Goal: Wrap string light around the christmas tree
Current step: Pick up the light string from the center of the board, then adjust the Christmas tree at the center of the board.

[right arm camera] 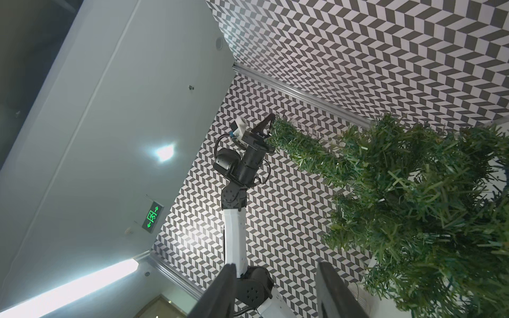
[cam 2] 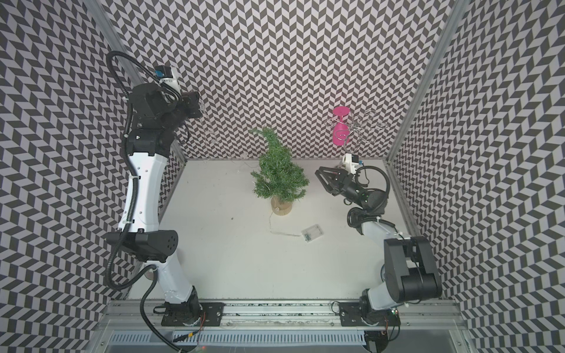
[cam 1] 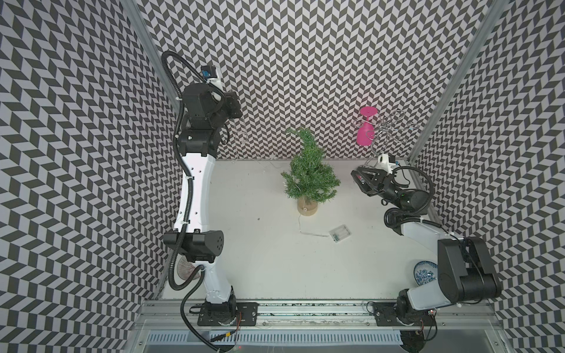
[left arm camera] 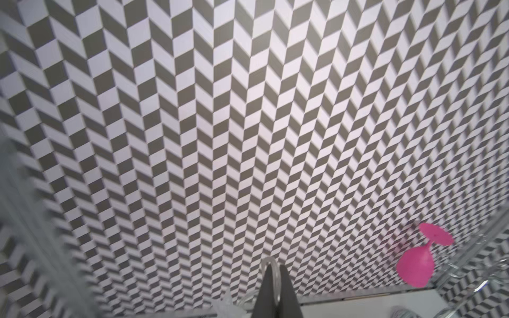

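The small green christmas tree (cam 1: 308, 172) (cam 2: 279, 174) stands on its tan base (cam 1: 307, 207) in the back middle of the white table, seen in both top views. The string light (left arm camera: 267, 261) is a thin clear wire. My left gripper (cam 1: 234, 107) (left arm camera: 274, 268), raised high at the back left, is shut on it. From there it hangs toward the tree, then runs from the base to the clear battery box (cam 1: 340, 233) (cam 2: 312, 233). My right gripper (cam 1: 360, 177) (right arm camera: 275, 278) is open and empty to the right of the tree (right arm camera: 413, 206).
A chrome wire rack (cam 1: 394, 125) holding a pink glass (cam 1: 366, 128) (left arm camera: 416, 264) stands at the back right corner. A blue-and-white bowl (cam 1: 424, 273) sits near the right arm's base. Patterned walls close in three sides.
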Motion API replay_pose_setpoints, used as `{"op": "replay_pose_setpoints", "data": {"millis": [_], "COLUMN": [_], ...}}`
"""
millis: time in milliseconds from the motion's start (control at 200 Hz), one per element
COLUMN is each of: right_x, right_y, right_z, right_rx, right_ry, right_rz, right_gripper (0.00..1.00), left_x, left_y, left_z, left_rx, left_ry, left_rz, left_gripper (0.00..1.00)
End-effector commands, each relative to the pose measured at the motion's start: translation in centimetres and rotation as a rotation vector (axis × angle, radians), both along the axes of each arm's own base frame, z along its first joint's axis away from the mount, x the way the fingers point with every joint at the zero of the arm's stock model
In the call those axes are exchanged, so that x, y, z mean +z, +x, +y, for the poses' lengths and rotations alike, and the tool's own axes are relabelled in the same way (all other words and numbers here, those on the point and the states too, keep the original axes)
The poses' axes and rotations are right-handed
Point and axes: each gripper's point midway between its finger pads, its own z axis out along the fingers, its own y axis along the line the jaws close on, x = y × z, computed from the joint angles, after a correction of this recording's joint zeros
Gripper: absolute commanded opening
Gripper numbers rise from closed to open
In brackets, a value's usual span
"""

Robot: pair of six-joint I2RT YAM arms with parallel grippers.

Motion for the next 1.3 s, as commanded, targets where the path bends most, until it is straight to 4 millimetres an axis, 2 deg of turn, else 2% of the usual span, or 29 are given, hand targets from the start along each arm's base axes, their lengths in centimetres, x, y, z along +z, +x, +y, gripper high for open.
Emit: {"op": "replay_pose_setpoints", "data": {"millis": [0, 80, 210, 290, 370, 506, 596, 656, 761, 856, 916, 1026, 1156, 1296], "right_x": [0.4, 0.4, 1.3, 2.1, 3.0, 4.9, 6.4, 7.7, 11.5, 14.3, 15.3, 16.1, 17.3, 17.6], "right_y": [-0.4, -0.2, 0.3, 0.8, 1.3, 2.0, 2.6, 3.1, 3.8, 4.4, 5.0, 5.9, 5.9, 7.3], "right_z": [0.2, 0.3, 0.3, 0.3, 0.3, 0.2, 0.2, 0.2, 0.9, 2.8, 4.2, 7.6, 12.2, 17.6], "right_rx": [-0.007, -0.021, -0.052, -0.068, -0.09, -0.127, -0.163, -0.207, -0.303, -0.353, -0.359, -0.353, -0.348, -0.311], "right_ry": [-0.077, -0.11, -0.155, -0.187, -0.224, -0.268, -0.297, -0.327, -0.407, -0.479, -0.502, -0.527, -0.496, -0.491], "right_rz": [-0.047, -0.049, -0.064, -0.077, -0.095, -0.139, -0.183, -0.229, -0.396, -0.558, -0.642, -0.8, -0.992, -1.088], "right_gripper": [0.49, 0.5, 0.51, 0.51, 0.51, 0.52, 0.52, 0.53, 0.54, 0.55, 0.56, 0.56, 0.57, 0.56], "left_x": [3.9, 7.0, 11.3, 12.8, 12.4, 9.2, 8.2, 8.0, 8.2, 8.7, 9.2, 9.9, 10.0, 10.2], "left_y": [-0.4, -1.7, -4.2, -5.5, -6.6, -7.6, -8.6, -9.5, -10.8, -12.0, -12.9, -14.2, -15.2, -15.8], "left_z": [-1.9, -2.4, -1.4, -0.8, -0.6, -1.5, -2.1, -2.5, -3.2, -3.9, -4.3, -4.8, -5.5, -6.0], "left_rx": [-0.18, -0.247, -0.277, -0.303, -0.383, -0.502, -0.519, -0.535, -0.586, -0.638, -0.687, -0.74, -0.836, -0.885], "left_ry": [-0.194, -0.237, -0.31, -0.284, -0.239, -0.164, -0.119, -0.096, -0.111, -0.127, -0.14, -0.166, -0.208, -0.225], "left_rz": [-0.129, -0.239, -0.377, -0.412, -0.38, -0.239, -0.202, -0.2, -0.195, -0.201, -0.208, -0.209, -0.195, -0.192], "left_gripper": [0.0, 0.0, 0.0, 0.0, 0.0, 0.0, 0.0, 0.0, 0.0, 0.0, 0.0, 0.0, 0.0, 0.0]}}
